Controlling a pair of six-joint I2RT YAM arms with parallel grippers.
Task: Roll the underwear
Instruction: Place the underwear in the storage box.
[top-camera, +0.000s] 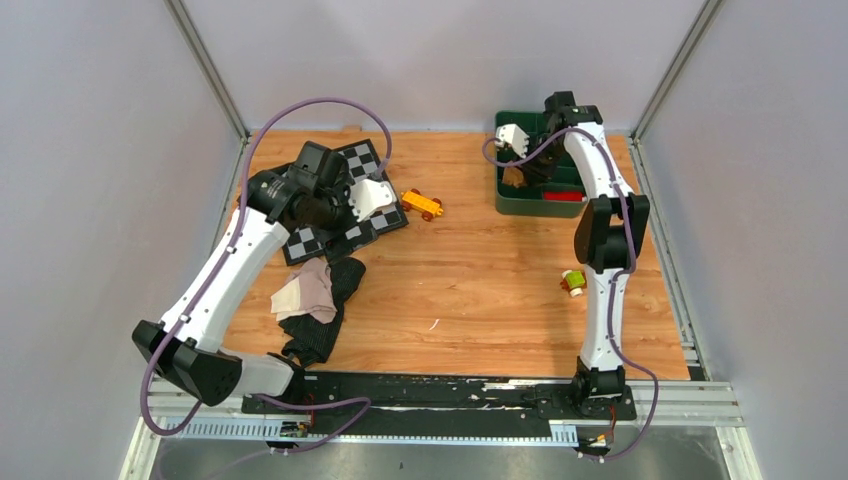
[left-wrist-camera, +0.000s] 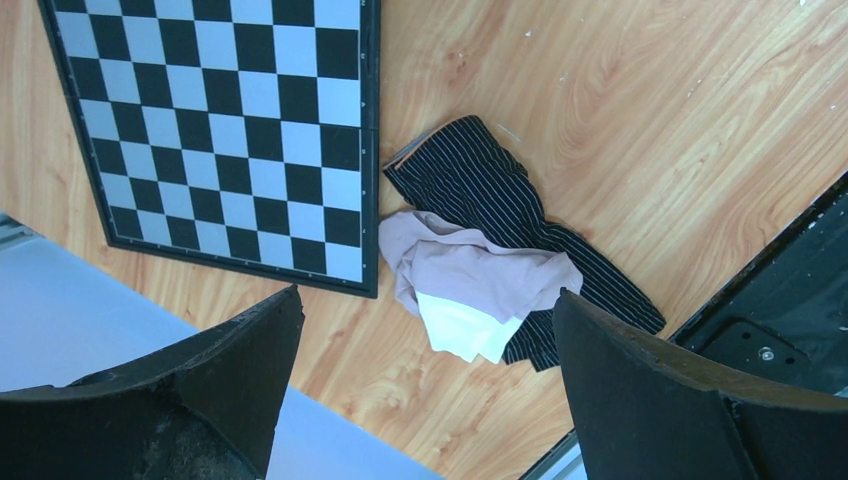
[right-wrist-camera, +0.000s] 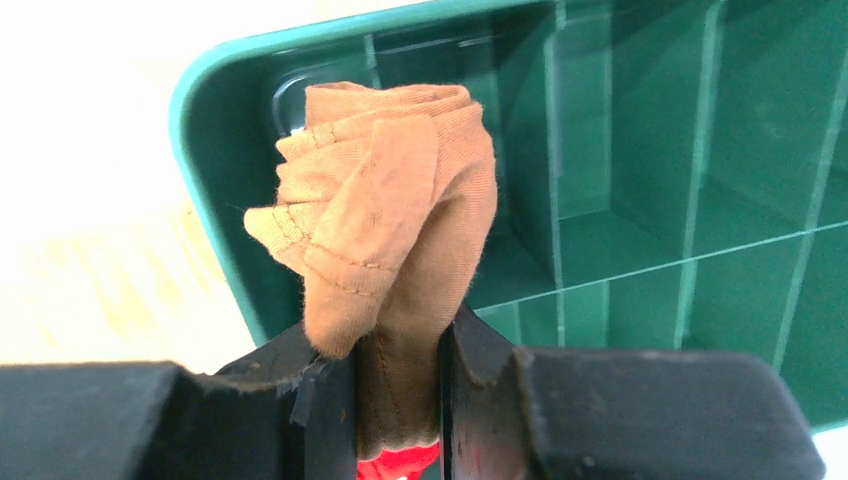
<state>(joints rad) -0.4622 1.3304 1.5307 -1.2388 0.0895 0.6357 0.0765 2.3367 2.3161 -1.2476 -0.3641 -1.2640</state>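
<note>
My right gripper (top-camera: 517, 165) is shut on the tan-brown underwear (right-wrist-camera: 390, 210), rolled into a bundle and held over the left corner of the green bin (right-wrist-camera: 640, 150); the bundle also shows in the top view (top-camera: 515, 178). The black pinstriped underwear (top-camera: 325, 320) lies spread on the table, with the pale pink-beige underwear (top-camera: 310, 288) crumpled on top of it. Both show in the left wrist view, the black (left-wrist-camera: 480, 185) under the pink-beige (left-wrist-camera: 470, 270). My left gripper (left-wrist-camera: 425, 390) is open and empty, held above the checkerboard mat (top-camera: 340, 235), well above the pile.
The checkerboard mat (left-wrist-camera: 220, 130) lies at the back left, touching the black underwear. A yellow toy car (top-camera: 422, 204) sits just right of the mat. A small green and yellow item (top-camera: 573, 282) lies by the right arm. The divided bin holds a red object (top-camera: 565, 196).
</note>
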